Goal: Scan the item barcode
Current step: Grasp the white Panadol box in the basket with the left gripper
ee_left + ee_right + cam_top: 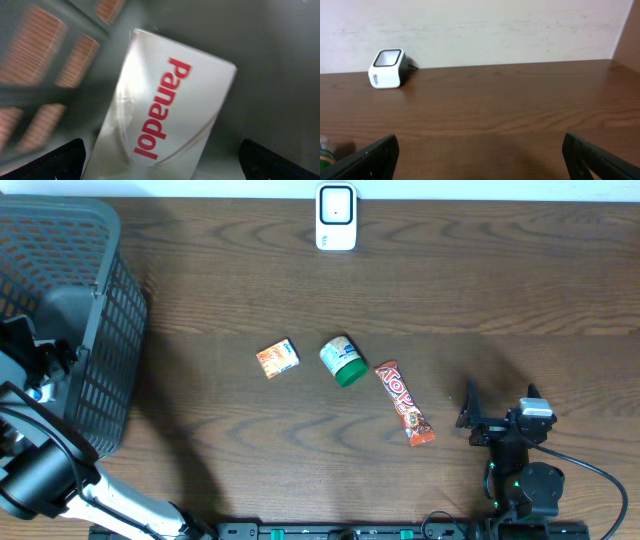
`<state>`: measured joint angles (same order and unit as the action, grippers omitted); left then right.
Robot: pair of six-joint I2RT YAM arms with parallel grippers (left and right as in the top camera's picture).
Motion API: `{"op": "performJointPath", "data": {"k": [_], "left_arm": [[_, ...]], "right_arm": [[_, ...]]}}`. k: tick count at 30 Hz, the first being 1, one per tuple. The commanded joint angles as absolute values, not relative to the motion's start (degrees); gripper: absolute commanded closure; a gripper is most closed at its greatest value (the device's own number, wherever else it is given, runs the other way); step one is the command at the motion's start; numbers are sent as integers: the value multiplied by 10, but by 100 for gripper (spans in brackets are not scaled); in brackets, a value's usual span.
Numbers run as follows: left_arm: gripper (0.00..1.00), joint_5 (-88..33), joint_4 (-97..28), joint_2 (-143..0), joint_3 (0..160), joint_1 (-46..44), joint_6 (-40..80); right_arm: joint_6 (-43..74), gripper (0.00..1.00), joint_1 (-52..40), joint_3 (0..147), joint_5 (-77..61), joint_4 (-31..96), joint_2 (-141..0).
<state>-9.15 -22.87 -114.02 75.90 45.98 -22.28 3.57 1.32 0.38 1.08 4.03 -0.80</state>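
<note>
In the dark grey plastic lattice basket (100, 300) at far left, the left pincer (162, 157) gapes wide and empty before a white cardboard box lettered "Panadol" in red (170, 95). The right pincer (485, 157), near right, is equally wide and empty, facing the white barcode scanner (386, 68) at the brown wooden surface's (450, 290) far edge.

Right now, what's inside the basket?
A white Panadol box, with the open left claw pointed at it. From overhead, the basket walls and the arm hide the rest of its inside.
</note>
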Motion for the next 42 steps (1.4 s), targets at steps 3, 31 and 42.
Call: {"op": "performJointPath", "data": {"k": [3, 31, 42], "left_arm": [[2, -161, -273, -1186, 733, 453, -165], [26, -124, -247, -1241, 733, 404, -100], [39, -123, -254, -1236, 734, 404, -100]], "right_arm": [[29, 1, 9, 3, 12, 43, -4], [29, 1, 9, 3, 12, 43, -4], [29, 1, 9, 3, 12, 43, -4]]}}
